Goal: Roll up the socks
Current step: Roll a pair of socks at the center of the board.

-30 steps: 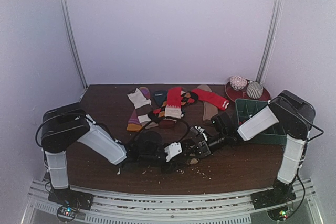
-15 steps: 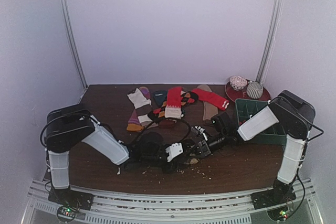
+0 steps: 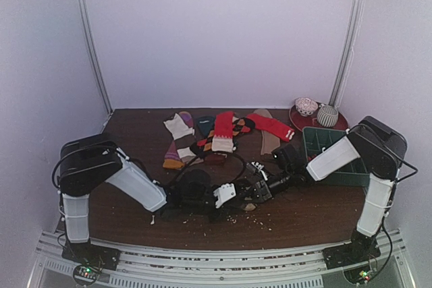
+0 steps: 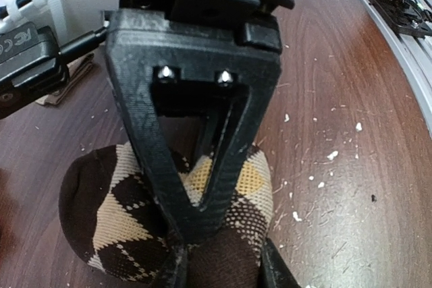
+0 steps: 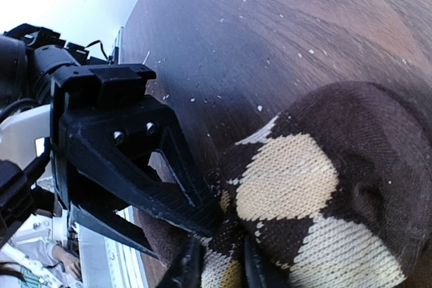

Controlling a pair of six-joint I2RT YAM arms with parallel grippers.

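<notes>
The dark brown argyle sock [image 4: 115, 214] with tan diamonds is bunched into a lump low over the table's front middle, between both grippers; it also shows in the right wrist view [image 5: 324, 187]. My left gripper [image 4: 223, 271] is shut on its brown end. My right gripper [image 5: 219, 268] is shut on its patterned edge, and its jaws meet the left gripper's head-on. In the top view the left gripper [image 3: 226, 195] and the right gripper [image 3: 255, 192] touch, hiding the sock. The red sock with a striped white cuff [image 3: 223, 130] lies at the back.
Several other socks lie in a pile [image 3: 181, 136] at the back middle, with another red one [image 3: 271, 125]. A green bin [image 3: 331, 160] stands at the right. A red plate [image 3: 301, 122] with a patterned bowl and a striped cup is behind it. White crumbs [image 4: 324, 166] dot the wood table.
Almost nothing. The left arm has shifted slightly right; both grippers stay closed together on the argyle sock at the same spot.
</notes>
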